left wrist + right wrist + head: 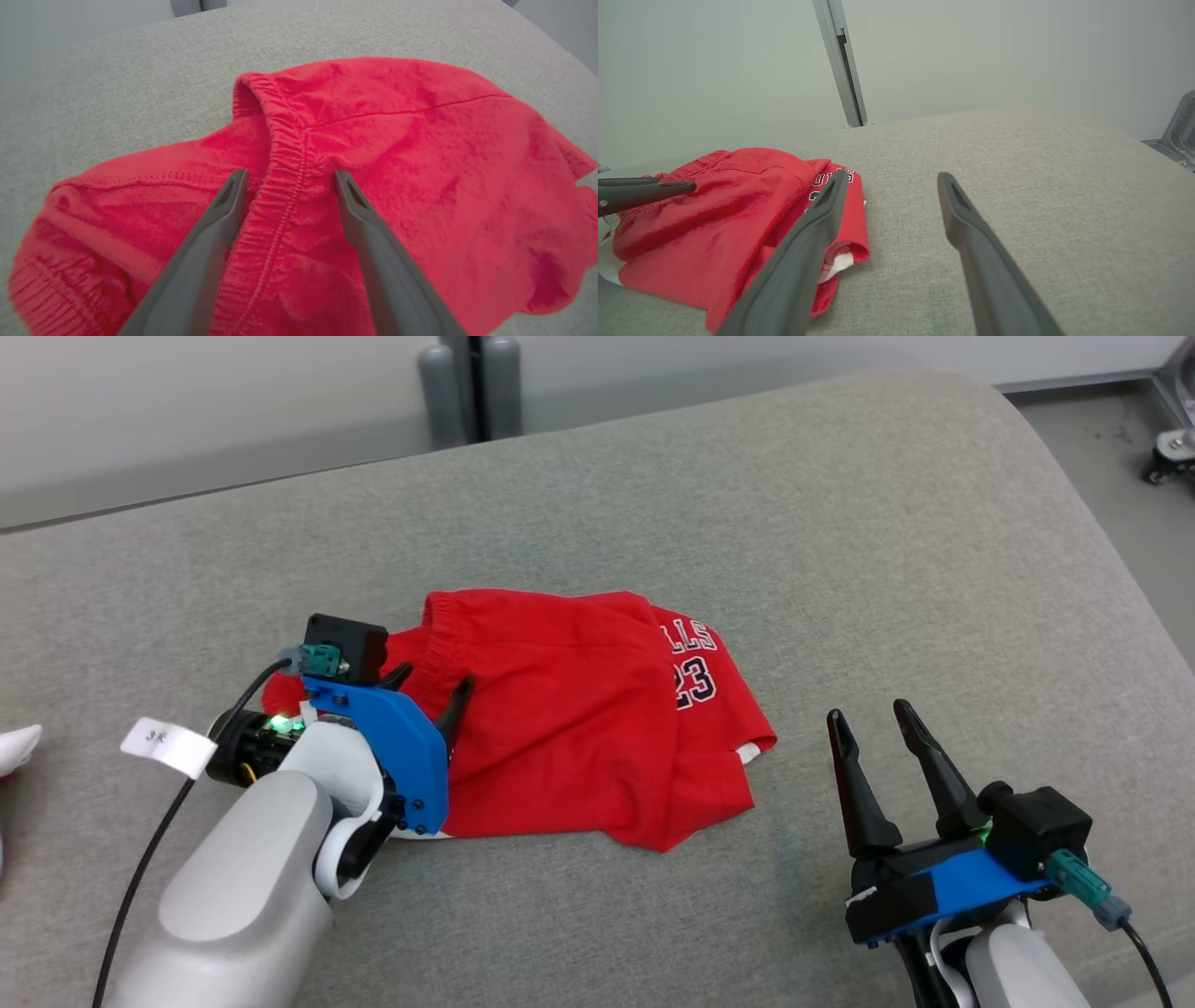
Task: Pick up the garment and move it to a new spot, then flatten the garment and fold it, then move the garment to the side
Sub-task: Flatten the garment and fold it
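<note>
Red shorts: lie crumpled at centre frame in the head view, on the grey fabric surface (pixel 840 523). Not flat, not folded. They have a gathered elastic waistband. Printed part is towards the right: black, white-outlined print (pixel 693 665), reading "LLS" over "23", its first letters hidden. White-and-red trim (pixel 747 753) peeks out at the lower-right edge.

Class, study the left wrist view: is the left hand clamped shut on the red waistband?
No, the left hand is open, its two fingers spread to either side of the gathered waistband.
</note>
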{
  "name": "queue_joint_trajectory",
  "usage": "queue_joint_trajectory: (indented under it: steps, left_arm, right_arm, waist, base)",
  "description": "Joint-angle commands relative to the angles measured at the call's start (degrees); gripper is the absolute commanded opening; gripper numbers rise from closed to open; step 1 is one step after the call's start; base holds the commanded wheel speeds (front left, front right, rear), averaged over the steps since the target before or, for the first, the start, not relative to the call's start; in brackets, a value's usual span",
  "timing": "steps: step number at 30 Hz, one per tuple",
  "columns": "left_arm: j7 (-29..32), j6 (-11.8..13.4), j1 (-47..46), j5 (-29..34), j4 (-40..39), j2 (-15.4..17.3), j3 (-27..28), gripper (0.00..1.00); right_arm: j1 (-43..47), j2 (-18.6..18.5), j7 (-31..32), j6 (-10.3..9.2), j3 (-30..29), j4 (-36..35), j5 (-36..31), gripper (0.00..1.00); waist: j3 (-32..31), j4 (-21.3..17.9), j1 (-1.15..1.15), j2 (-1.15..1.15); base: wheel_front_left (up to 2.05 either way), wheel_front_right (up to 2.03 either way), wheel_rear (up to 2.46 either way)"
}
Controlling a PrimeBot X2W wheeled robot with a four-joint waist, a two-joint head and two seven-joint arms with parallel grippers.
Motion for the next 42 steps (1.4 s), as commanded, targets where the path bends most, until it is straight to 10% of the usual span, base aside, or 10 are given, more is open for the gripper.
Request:
queue_joint_trajectory:
  steps: [1, 4, 5, 6, 18, 25, 27, 28, 42]
  left_arm:
    - [0.8, -0.5, -1.4, -0.4, 0.5, 0.5, -0.3, 1.0]
    - [2.4, -1.3, -1.9, -1.4, 1.1, 0.8, -0.4, 0.98]
    - [2.8, -1.7, -2.1, -1.8, 1.0, 0.8, -0.6, 0.07]
    - [2.8, -2.0, -2.3, -2.6, 0.8, 0.7, -0.2, 0.0]
    - [-10.5, -1.0, -2.7, -21.7, 0.5, 0.4, 21.5, 0.0]
    - [-13.4, -0.6, 0.9, -22.3, 3.6, 1.9, 23.7, 0.0]
    - [-14.3, -1.0, 2.1, -22.1, 3.8, 1.1, 23.2, 0.82]
    - [-14.8, -1.1, 2.8, -21.8, 4.0, 0.7, 23.0, 1.0]
    - [-30.2, -0.3, 15.0, -11.7, -0.6, -2.5, 18.0, 1.0]
  right_arm:
    - [-0.3, -0.2, -0.2, 0.03, -0.3, -0.1, 0.5, 1.0]
    - [-0.3, -0.2, -0.2, 0.03, -0.2, -0.4, 1.0, 1.0]
    - [-0.3, -0.2, -0.2, 0.03, -0.3, -0.5, 1.2, 1.0]
    - [-0.3, -0.2, -0.2, 0.03, -0.3, -0.6, 1.2, 1.0]
    - [-1.8, -0.2, -0.2, 0.03, -0.4, -1.8, 2.3, 1.0]
    - [-1.8, -0.2, -0.2, 0.03, -0.4, -1.6, 2.8, 1.0]
    - [-1.7, -0.2, -0.2, 0.03, -0.5, -1.3, 2.6, 1.0]
    - [-1.8, -0.2, -0.2, 0.03, -0.6, -1.2, 2.4, 1.0]
    - [1.2, -0.2, -0.2, 0.03, -5.0, 0.1, -1.4, 1.0]
  waist:
    - [0.2, -0.7, -0.01, 0.0]
    - [0.7, -1.6, -0.01, 0.0]
    - [0.8, -1.7, -0.01, 0.0]
    - [0.9, -1.8, -0.01, 0.0]
    - [2.2, 0.1, -0.01, 0.0]
    - [2.0, 1.6, -0.01, 0.0]
    - [1.7, 2.2, -0.01, 0.0]
    - [1.5, 2.5, -0.01, 0.0]
    - [-4.5, 7.7, -0.01, 0.0]
  base:
    - [0.0, 0.0, 0.0]
    - [0.0, 0.0, 0.0]
    - [0.0, 0.0, 0.0]
    - [0.0, 0.0, 0.0]
    - [0.0, 0.0, 0.0]
    - [0.0, 0.0, 0.0]
    - [0.0, 0.0, 0.0]
    - [0.0, 0.0, 0.0]
    - [0.0, 0.0, 0.0]
